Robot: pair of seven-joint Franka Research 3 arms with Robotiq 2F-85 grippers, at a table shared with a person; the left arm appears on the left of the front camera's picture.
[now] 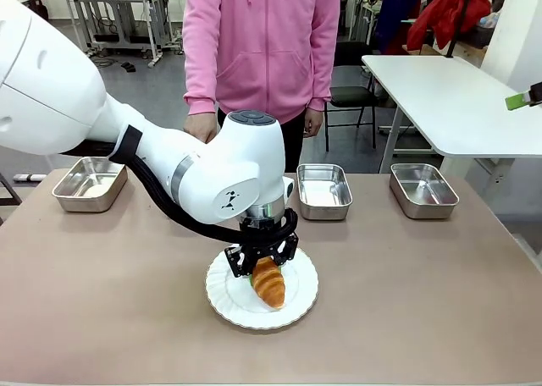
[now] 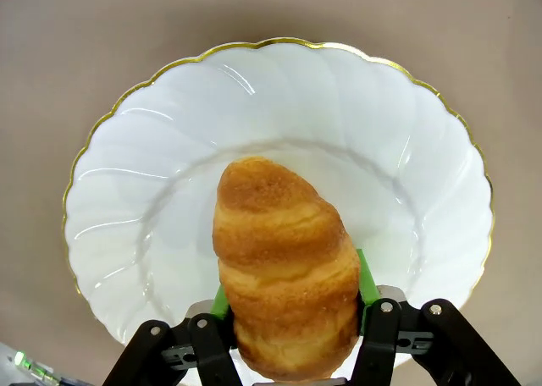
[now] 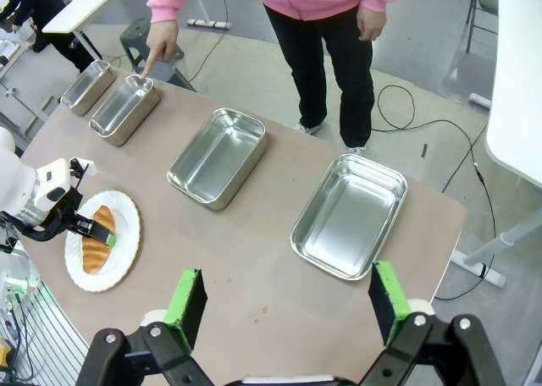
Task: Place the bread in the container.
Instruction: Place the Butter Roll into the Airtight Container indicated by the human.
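Observation:
The bread (image 1: pixel 271 284) (image 2: pixel 279 234) (image 3: pixel 95 249) is a golden-brown croissant lying on a round white plate (image 1: pixel 229 297) (image 2: pixel 169 149) (image 3: pixel 127 234) near the table's front middle. My left gripper (image 1: pixel 262 267) (image 2: pixel 292 284) (image 3: pixel 93 229) points down at the plate and is shut on the croissant's far end, a green pad on each side. Four shiny steel trays stand along the far edge. A person's finger (image 3: pixel 146 68) touches the rim of one of them, the container (image 3: pixel 125 108), second from the left. My right gripper (image 3: pixel 288 297) hangs open high above the table, holding nothing.
The other trays sit at the far left (image 1: pixel 89 183) (image 3: pixel 85 85), middle right (image 1: pixel 323 190) (image 3: pixel 218 156) and far right (image 1: pixel 423 189) (image 3: pixel 349 215). A person in a pink hoodie (image 1: pixel 262 39) stands at the far side. My left arm (image 1: pixel 195 174) spans the table's left half.

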